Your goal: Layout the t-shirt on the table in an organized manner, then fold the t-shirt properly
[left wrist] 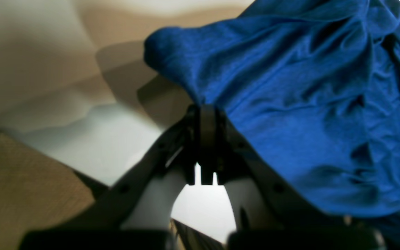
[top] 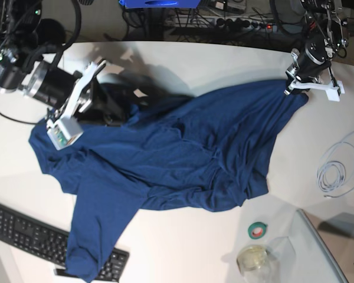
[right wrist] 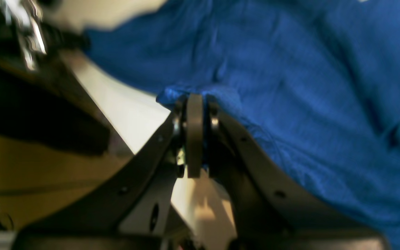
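- Two grips hold the t-shirt [top: 183, 153] stretched between them: the left gripper [top: 295, 79], at about two o'clock in the base view, and the right gripper [top: 91, 94], at about ten o'clock.
- Both pincers are fully closed on cloth; in the wrist views the left gripper [left wrist: 205, 111] pinches an edge of the shirt, and the right gripper [right wrist: 194, 104] pinches a bunched fold.
- Between the grips the cloth runs along a ten-to-two o'clock line, its long axis, and the rest hangs toward six o'clock from both.
- Neither arm is clearly nearer the bulk; the loose end toward seven o'clock is nearer the right arm.
- Navy and plain, the shirt lies on the table [top: 183, 247], wrinkled, with overlapping folds near centre and a flap draped onto the keyboard [top: 29, 236].
- I judge spreading needs a pull toward six o'clock.
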